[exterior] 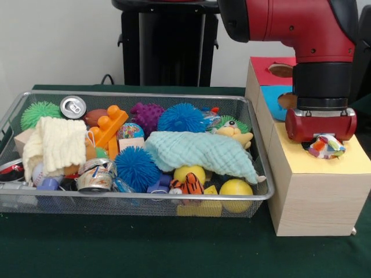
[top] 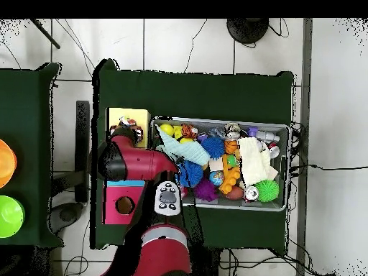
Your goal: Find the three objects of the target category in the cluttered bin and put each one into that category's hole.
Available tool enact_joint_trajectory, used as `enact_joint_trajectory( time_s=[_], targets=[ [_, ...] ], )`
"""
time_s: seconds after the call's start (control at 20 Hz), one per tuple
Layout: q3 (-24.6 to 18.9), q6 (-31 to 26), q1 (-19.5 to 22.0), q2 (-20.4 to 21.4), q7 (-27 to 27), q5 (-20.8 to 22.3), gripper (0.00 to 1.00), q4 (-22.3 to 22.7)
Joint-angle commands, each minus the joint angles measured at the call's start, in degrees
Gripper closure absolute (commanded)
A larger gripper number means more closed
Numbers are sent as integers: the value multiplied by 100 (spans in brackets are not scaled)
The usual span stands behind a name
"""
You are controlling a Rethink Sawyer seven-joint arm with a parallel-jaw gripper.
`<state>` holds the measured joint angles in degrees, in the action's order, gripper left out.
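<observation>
The red and black arm comes down over the yellow-topped pale wooden box point(exterior: 316, 191), which stands on the green-covered desk point(exterior: 145, 249) just beside the right end of the wide shallow silver wire-mesh bin point(exterior: 232, 204). The pincer point(exterior: 324, 142) hangs just above the box's yellow top, and a crumpled white wrapper with red, blue, yellow and green polka dots point(exterior: 326, 146) shows directly beneath its red wrist housing. The pincer seems pressed together on this wrapper, though its fingers are mostly hidden behind the housing. The wrapper sits right at the yellow surface, where the rough round hole would be; the hole itself is covered by wrapper and pincer, so I cannot tell whether the wrapper is partly inside it.

Behind the yellow box stand a blue-topped box point(exterior: 277, 99) and a red-topped box point(exterior: 266, 69), each with a round hole.

In the bin, a pale mint waffle-weave cloth point(exterior: 200, 152) drapes over yellow balls, and a cream knitted cloth point(exterior: 55, 145) lies at the left. Spiky blue balls point(exterior: 137, 168) sit near the middle, with a dented silver drink can point(exterior: 94, 176) at the front. A second dotted wrapper seems to show near the bin's back right corner point(exterior: 211, 120).

The overhead view shows the arm point(top: 136, 162) reaching across to the yellow box point(top: 128, 117).
</observation>
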<state>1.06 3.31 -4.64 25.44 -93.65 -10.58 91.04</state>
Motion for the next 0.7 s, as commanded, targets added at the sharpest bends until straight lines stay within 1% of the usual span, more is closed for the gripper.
enact_joint_trajectory(
  time_s=[0.05, 0.25, 0.35, 0.4, 0.7],
  targets=[
    [274, -396, 137, -832, -962, 55, 0, 579],
    [273, -638, 138, -729, -893, 58, 0, 591],
    [286, -575, 129, -704, -866, 107, 0, 588],
    [236, -526, 175, -680, -832, 165, 100, 600],
    [475, -938, -23, -668, -683, 132, 100, 409]
  ],
)
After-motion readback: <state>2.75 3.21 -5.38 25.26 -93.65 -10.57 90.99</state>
